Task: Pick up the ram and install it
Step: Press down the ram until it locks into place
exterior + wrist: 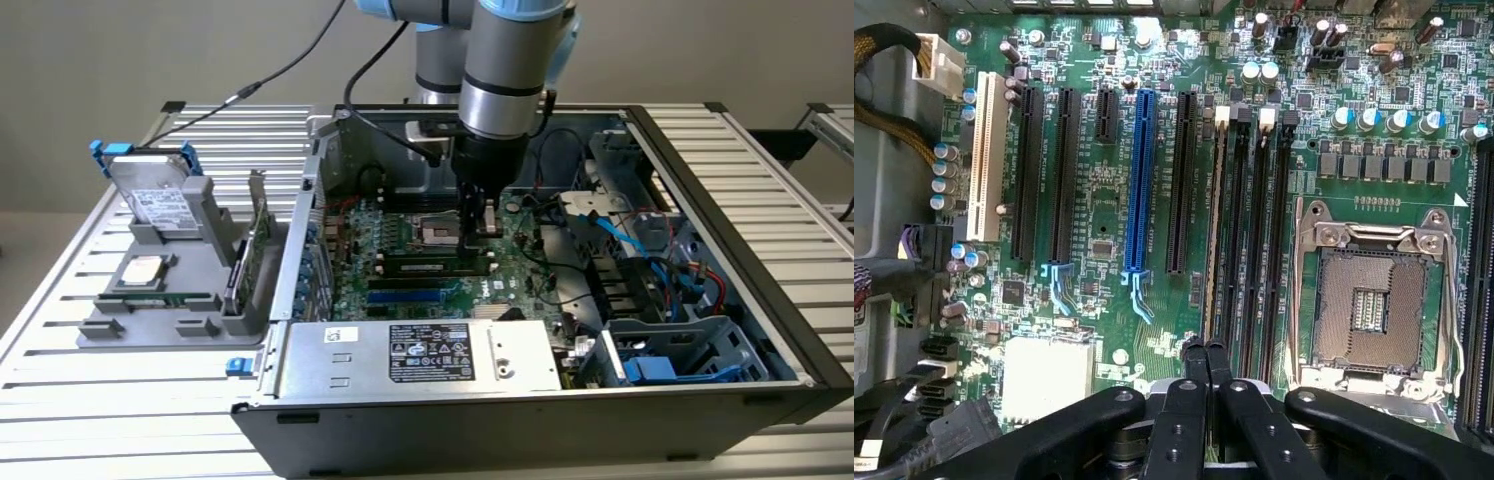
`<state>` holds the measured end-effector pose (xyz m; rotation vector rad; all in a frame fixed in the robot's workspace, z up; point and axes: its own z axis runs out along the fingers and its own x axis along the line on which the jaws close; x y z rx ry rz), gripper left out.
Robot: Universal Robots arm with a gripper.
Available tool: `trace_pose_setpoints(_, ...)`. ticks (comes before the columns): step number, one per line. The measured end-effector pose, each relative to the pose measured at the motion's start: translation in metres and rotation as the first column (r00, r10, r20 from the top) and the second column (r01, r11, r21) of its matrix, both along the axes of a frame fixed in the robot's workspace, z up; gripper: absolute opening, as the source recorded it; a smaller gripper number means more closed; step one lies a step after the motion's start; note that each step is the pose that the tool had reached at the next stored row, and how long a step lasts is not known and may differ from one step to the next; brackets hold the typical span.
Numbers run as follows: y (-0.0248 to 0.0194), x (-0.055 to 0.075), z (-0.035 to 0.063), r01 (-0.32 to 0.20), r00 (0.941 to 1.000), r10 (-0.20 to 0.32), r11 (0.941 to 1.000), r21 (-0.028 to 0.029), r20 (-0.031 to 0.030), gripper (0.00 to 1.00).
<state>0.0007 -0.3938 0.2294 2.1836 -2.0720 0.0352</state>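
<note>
Nearest in the exterior view, the power supply unit point(414, 357) lies along the front wall of the open computer case point(787, 330), its black-and-white label facing up. The case rests on a slatted metal table point(120, 440).

Behind the power supply, the green motherboard point(350, 262) lies flat on the case floor. The ram point(434, 266) sits among the memory slots, a dark stick running lengthwise across the board just in front of the open processor socket point(442, 232). In the wrist view the same stick point(1211, 220) appears edge-on in the slot nearest the expansion slots, beside a long black expansion slot.

The end effector point(475, 240) stands upright directly above the ram, fingertips down at the stick; whether they touch it cannot be told. Its fingers are clenched together, nothing visible between them. In the wrist view the end effector point(1206, 350) shows both black fingers pressed side by side over one end of the memory slots.

On the exterior view's left, a grey fixture tray point(167, 290) carries a silver processor chip point(143, 271) and, farther back, a grey drive with blue clips point(154, 195) propped at a tilt.
</note>
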Motion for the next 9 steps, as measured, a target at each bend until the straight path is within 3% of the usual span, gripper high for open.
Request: trace_pose_setpoints(9, -0.0001, 0.0000, -0.0048, 0.000, 1.0000, 0.000, 1.0000, -0.0008, -0.0006, 0.10)
